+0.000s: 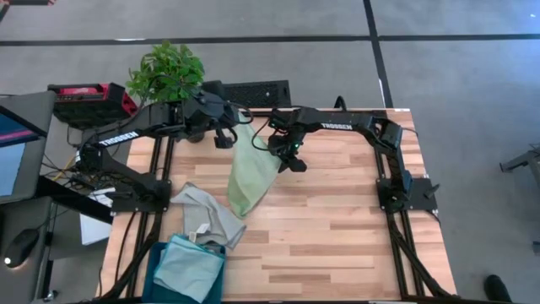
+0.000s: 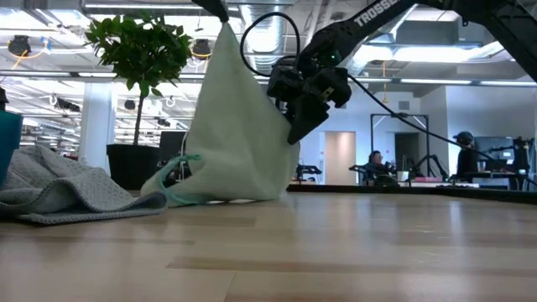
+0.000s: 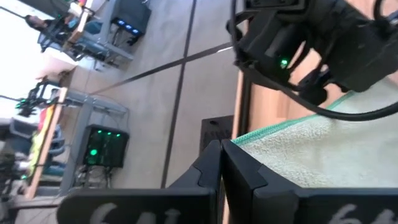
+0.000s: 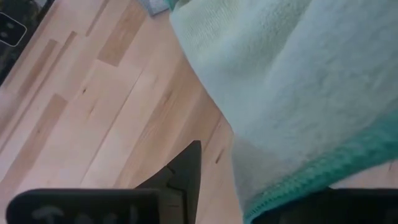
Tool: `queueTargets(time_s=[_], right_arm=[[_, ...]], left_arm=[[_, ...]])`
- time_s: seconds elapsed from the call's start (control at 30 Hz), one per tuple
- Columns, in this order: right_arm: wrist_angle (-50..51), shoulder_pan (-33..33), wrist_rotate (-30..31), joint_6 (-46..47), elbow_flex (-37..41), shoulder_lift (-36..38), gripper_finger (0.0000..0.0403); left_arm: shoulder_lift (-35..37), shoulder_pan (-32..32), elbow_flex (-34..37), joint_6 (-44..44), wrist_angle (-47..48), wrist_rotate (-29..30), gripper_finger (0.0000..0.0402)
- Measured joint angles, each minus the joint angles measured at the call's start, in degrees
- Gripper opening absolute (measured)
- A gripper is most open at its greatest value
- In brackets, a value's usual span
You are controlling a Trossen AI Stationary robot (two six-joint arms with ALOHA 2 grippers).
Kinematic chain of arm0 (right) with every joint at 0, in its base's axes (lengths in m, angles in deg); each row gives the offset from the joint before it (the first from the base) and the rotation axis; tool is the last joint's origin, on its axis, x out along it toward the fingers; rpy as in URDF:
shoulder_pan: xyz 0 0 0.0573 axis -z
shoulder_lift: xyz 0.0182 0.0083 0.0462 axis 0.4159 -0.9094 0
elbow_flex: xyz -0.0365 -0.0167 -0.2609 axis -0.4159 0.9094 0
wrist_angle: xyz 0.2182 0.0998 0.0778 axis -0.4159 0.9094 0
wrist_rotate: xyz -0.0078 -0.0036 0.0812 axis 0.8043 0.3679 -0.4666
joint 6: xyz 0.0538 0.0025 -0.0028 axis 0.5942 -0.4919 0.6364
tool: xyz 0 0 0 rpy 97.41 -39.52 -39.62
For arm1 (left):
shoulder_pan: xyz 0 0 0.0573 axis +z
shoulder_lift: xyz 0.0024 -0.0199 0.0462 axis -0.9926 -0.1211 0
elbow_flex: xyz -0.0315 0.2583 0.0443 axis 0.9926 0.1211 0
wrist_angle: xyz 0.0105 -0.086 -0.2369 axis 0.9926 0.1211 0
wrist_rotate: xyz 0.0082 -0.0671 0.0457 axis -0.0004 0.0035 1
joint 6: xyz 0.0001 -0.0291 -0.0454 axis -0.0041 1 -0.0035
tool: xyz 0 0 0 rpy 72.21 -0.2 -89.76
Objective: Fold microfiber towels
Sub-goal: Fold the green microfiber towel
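Note:
The light green towel [image 1: 251, 173] hangs from my left gripper [image 1: 228, 135], which is shut on its top corner above the table's far middle. Its lower end [image 2: 210, 195] rests bunched on the table. My right gripper [image 1: 291, 159] is open at the towel's right edge, partway down and above the table. One dark finger [image 4: 186, 169] shows, and the towel's teal hem [image 4: 311, 182] covers the other. A grey towel [image 1: 207, 218] lies crumpled at the near left. A light blue towel [image 1: 190, 268] lies on the teal bin [image 1: 157, 268]. My left gripper pinches the green towel's hemmed top corner [image 3: 244, 140] between its two shut fingers [image 3: 211, 163]. The towel hangs below the gripper in a long cone, fairly taut, with its lower end on the table. My right gripper has the towel's hemmed side edge lying over one finger; I cannot tell whether it touches.
A potted plant [image 1: 166, 72] stands at the far left corner, beside my left arm. A red device [image 1: 84, 95] sits off the table's left. The right half of the wooden table [image 1: 354, 228] shows bare wood. People sit in the room behind [image 2: 373, 164].

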Motion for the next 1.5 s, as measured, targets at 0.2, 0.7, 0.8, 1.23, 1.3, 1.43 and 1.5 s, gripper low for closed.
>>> queueTargets(time_s=[0.2,0.7,0.8,1.23,1.3,1.43,1.5], right_arm=[[0.0,0.0,0.0,0.0,0.0,0.0,0.0128],[-0.1,0.0,0.0,1.5,0.0,0.0,0.0103],[-0.4,0.0,-0.1,3.0,0.0,0.0,0.0075],[0.5,0.3,-0.1,10.2,0.0,0.0,0.0013],[2.6,0.8,0.0,11.3,0.0,0.6,0.0007],[5.7,1.6,3.6,13.2,0.0,3.2,0.0009],[6.5,1.7,5.9,14.1,0.0,5.3,0.0009]], left_arm=[[0.0,-0.7,-2.8,0.0,0.1,0.2,0.0000],[0.0,-0.7,-9.4,-0.1,3.0,1.9,0.0000],[0.0,-0.7,-9.4,0.2,3.5,1.9,0.0000],[0.0,-0.7,-9.4,2.8,8.0,1.9,0.0000],[0.0,-0.7,-9.4,5.0,10.7,1.9,0.0000],[0.0,-0.7,-9.4,10.6,16.3,1.9,0.0000],[0.0,-0.7,-9.4,14.1,19.7,1.8,0.0000]])
